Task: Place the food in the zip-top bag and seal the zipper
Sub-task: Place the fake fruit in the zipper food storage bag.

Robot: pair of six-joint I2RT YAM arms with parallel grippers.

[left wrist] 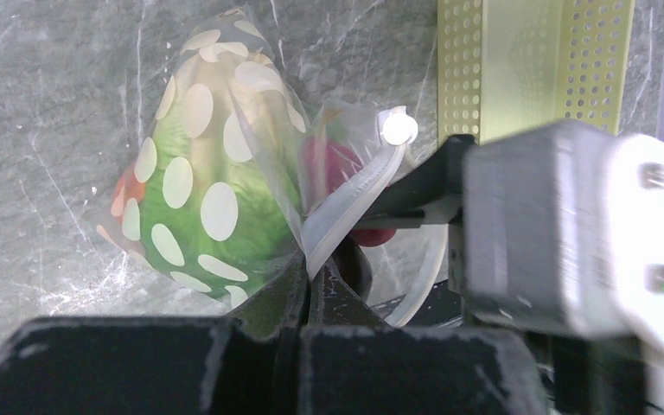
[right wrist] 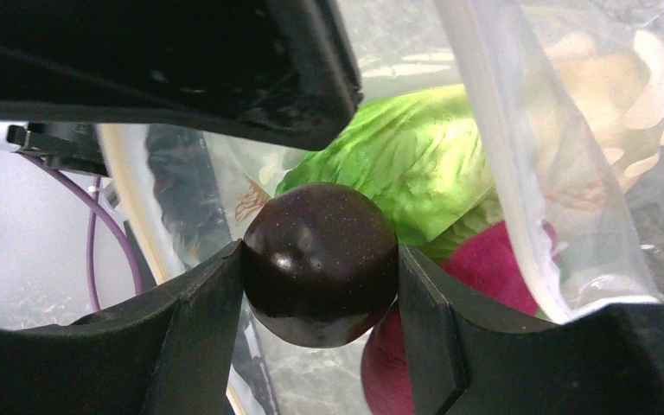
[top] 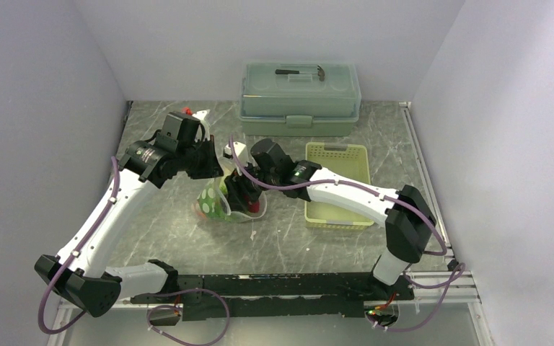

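The polka-dot zip-top bag (top: 213, 203) lies mid-table with lettuce (left wrist: 186, 194), an orange-red piece (left wrist: 125, 186) and a red piece (left wrist: 328, 164) inside. My left gripper (left wrist: 311, 272) is shut on the zipper (left wrist: 359, 186), the clear strip along the mouth edge, holding the mouth up. My right gripper (right wrist: 320, 268) is shut on the dark round piece (right wrist: 320, 264) at the bag's mouth, just over the lettuce (right wrist: 398, 164) and the magenta root (right wrist: 493, 259). In the top view the right gripper (top: 239, 193) sits at the mouth, beside the left gripper (top: 213, 167).
A pale yellow-green perforated tray (top: 337, 186) sits right of the bag, also in the left wrist view (left wrist: 519, 60). A lidded grey-green box (top: 300, 97) stands at the back. White walls enclose the table.
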